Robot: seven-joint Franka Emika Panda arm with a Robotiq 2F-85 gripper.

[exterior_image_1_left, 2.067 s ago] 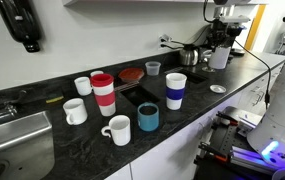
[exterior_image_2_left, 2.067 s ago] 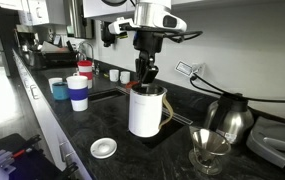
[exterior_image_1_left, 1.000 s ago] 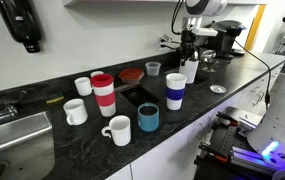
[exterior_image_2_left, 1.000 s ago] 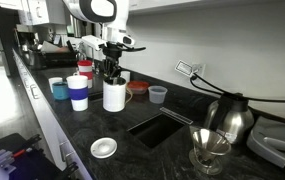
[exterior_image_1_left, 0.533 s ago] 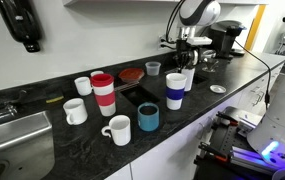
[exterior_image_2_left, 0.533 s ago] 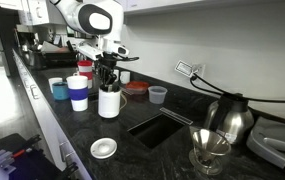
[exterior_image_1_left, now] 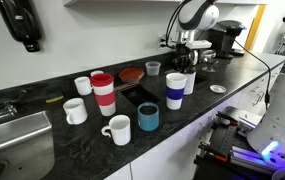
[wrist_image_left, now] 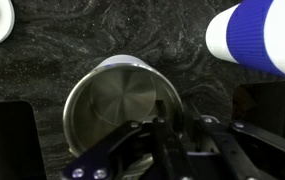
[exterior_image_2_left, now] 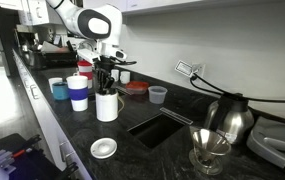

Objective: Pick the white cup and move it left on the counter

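Now | white cup (exterior_image_2_left: 106, 106): plain white outside, grey metal inside, tan handle, at counter (exterior_image_2_left: 147, 155) level just beside blue-and-white tumbler (exterior_image_2_left: 78, 95) | arm descends from above, gripper (exterior_image_2_left: 106, 86) pointing down, releasing cup's rim.

White, rounded arm (exterior_image_2_left: 82, 18) with a black joint cap; black fingers (wrist_image_left: 167, 140), seemingly bare-metal linkages

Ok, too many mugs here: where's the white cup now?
In an exterior view the white cup, just released at its rim by the gripper, is just right of the white-and-blue tumbler on the counter.
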